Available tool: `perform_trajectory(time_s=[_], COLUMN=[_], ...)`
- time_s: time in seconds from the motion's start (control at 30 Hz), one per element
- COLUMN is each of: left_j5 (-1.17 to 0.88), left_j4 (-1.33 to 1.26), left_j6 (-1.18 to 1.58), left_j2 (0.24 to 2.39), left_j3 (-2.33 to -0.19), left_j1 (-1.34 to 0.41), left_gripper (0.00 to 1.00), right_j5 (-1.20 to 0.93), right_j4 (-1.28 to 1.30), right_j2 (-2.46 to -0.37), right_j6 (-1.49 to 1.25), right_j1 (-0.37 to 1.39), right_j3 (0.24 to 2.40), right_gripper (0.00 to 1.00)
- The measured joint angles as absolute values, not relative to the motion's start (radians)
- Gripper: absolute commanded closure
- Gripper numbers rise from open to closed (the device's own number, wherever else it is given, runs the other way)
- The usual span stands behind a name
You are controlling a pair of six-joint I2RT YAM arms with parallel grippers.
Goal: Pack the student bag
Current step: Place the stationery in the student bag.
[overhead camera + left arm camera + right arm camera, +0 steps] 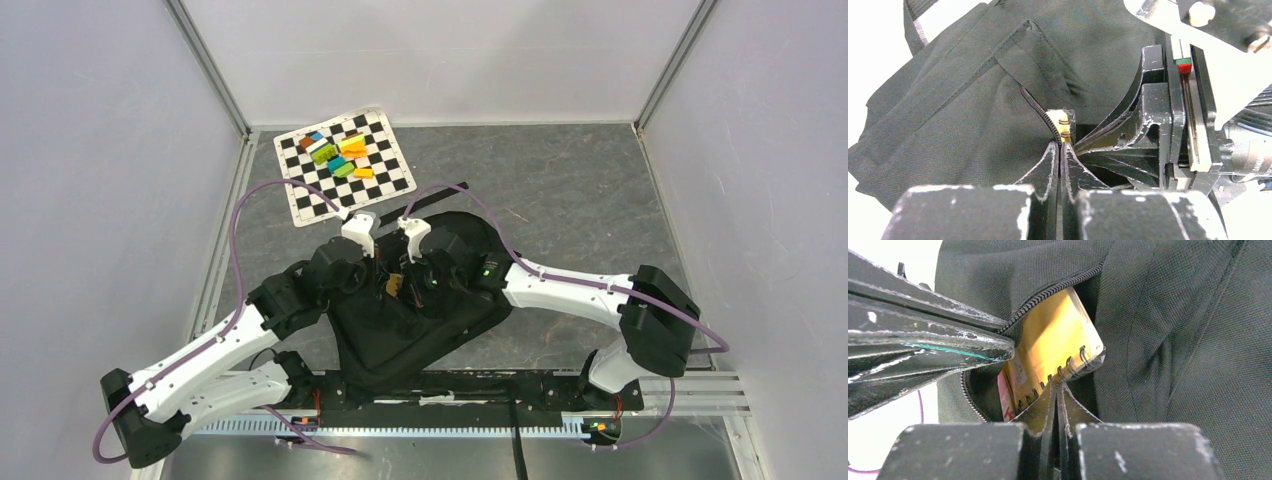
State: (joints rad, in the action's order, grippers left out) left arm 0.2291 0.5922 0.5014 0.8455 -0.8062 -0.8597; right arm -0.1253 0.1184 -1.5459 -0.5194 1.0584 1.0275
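1. Bag (400,340) lies at table centre, just ahead of the arm bases. Both grippers meet over its mouth, and the mat (300,195) sits well apart at 11 o'clock.
2. Your left gripper (1060,150) is clenched on the zip (1058,289) edge. It is a thin pinch, and if it slips the mouth likely sags shut over the notebook (1053,335).
3. Your right gripper (1058,387) is clenched at the notebook's spiral edge. You cannot tell whether it grips the wire or only presses on it. A push here may bend the rings or snag a tip.
4. The notebook is only partly inside, with a corner poking out at 1 o'clock from the right tips. That corner can catch the zip teeth and jam.
5. The grippers sit just beside each other, so a small sideways move risks a collision.
6. A hard pull on the soft fabric may drag the whole bag.
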Motion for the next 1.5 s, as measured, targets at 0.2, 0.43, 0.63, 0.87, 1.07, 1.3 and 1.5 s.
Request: perform_trajectory(time_s=[0.2,0.43,0.63,0.87,1.07,1.3,1.5], left_j5=[0.231,0.253,0.253,0.252,0.242,0.233,0.234], left_j4=[0.566,0.555,0.551,0.551,0.547,0.538,0.536], left_j6=[0.502,0.502,0.502,0.502,0.502,0.503,0.503], left_j2=[0.821,0.717,0.721,0.722,0.738,0.744,0.747], left_j3=[-0.778,-0.735,-0.731,-0.731,-0.731,-0.731,-0.731], left_j1=[-0.86,-0.86,-0.86,-0.86,-0.86,-0.86,-0.86], left_gripper=[0.98,0.98,0.98,0.98,0.98,0.98,0.98], right_j5=[-0.084,-0.018,-0.013,-0.023,-0.014,-0.003,-0.022], right_j4=[0.146,0.186,0.2,0.271,0.314,0.308,0.286], right_j2=[-1.548,-1.509,-1.489,-1.425,-1.343,-1.345,-1.406], right_j6=[-0.517,-0.518,-0.518,-0.461,-0.35,-0.168,-0.065], right_j1=[1.07,1.081,1.082,1.076,1.024,0.966,1.013], right_j3=[1.032,1.022,1.001,1.025,1.138,1.128,1.089], right_gripper=[0.89,0.83,0.8,0.48,0.29,0.2,0.2])
